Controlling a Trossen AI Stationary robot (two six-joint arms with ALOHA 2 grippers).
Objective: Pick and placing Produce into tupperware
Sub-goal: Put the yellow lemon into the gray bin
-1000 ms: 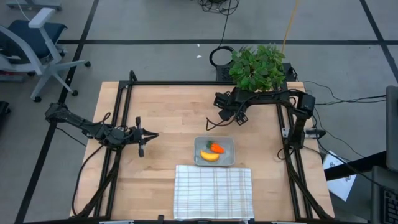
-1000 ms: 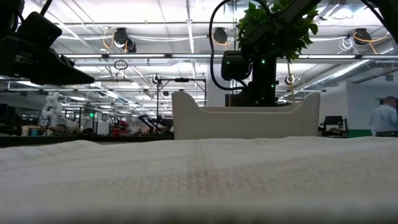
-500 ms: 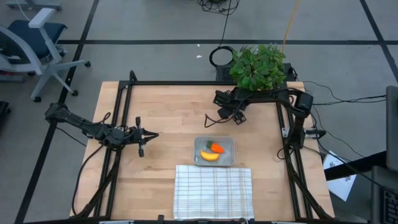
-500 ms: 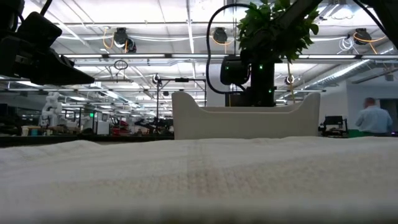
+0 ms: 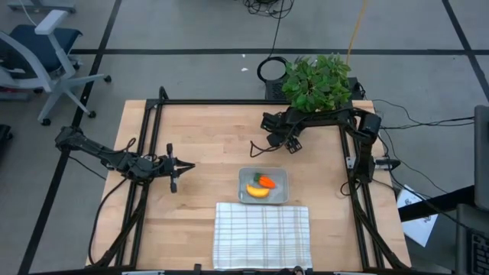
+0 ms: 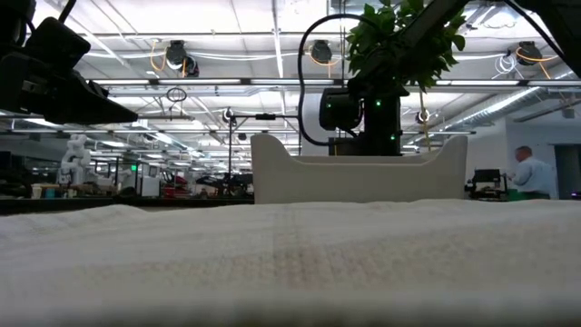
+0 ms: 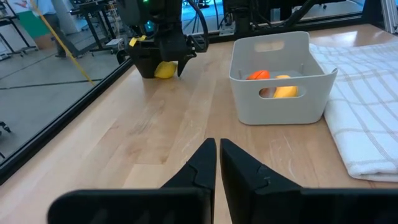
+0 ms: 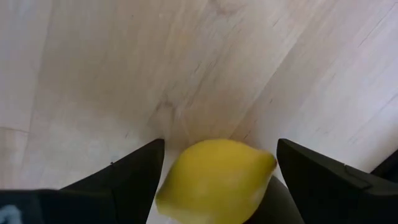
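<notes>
My right gripper (image 5: pixel 278 143) is low over the far side of the worktop (image 5: pixel 206 145), near the potted plant (image 5: pixel 317 80), with the lemon (image 8: pixel 214 180) between its fingers (image 8: pixel 134 171). The jaws stand spread around it; I cannot tell whether the pads touch the skin yet, so I count them as released. The tupperware (image 5: pixel 263 186) sits well apart, just beyond the white grid cloth (image 5: pixel 262 235), with the carrot (image 5: pixel 266 182) and the banana (image 5: pixel 258 192) already inside.

To do this grasp well, I judge I should keep the lemon centred between the pads and close across its widest part, because a round, smooth piece will squirt out if pinched off-centre. Then lift straight before carrying it to the tub.

My left gripper (image 7: pixel 217 163) waits over the left side of the worktop, jaws clenched on nothing.

From above, my own wrist covers the lemon entirely. The low camera shows only the tub wall (image 6: pixel 359 177) over the cloth, nothing of its contents.
</notes>
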